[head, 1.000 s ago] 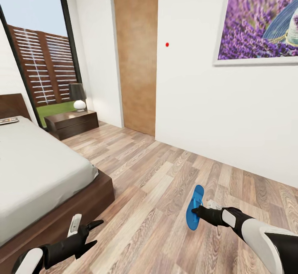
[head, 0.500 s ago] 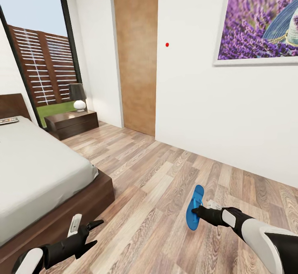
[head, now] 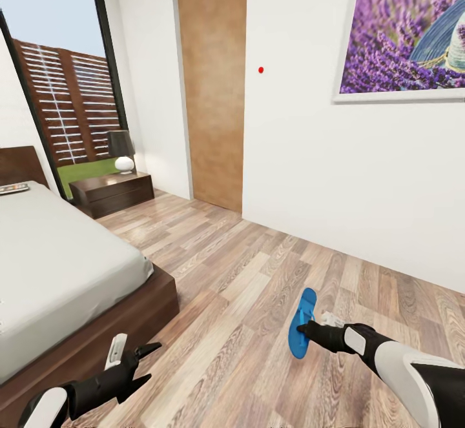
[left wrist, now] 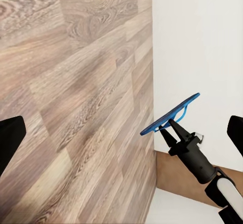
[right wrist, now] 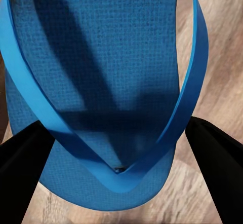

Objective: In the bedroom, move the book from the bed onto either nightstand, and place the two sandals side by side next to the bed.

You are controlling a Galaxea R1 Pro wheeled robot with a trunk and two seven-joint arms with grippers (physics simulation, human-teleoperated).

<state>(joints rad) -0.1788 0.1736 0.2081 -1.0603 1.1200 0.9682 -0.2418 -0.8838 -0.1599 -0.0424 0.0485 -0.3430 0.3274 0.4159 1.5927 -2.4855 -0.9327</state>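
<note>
The right gripper (head: 302, 331) has its jaws pinched on a sandal (head: 301, 325) by the thong, lifting it off the floor (head: 245, 286) for carrying bedward, while the left gripper (head: 143, 362) hangs open and empty beside the bed (head: 77, 273)

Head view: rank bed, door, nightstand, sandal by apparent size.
1. bed, cut off at the frame edge.
2. door.
3. nightstand: farther from the camera, so it looks smaller than it really is.
4. sandal, at the right gripper.
</note>
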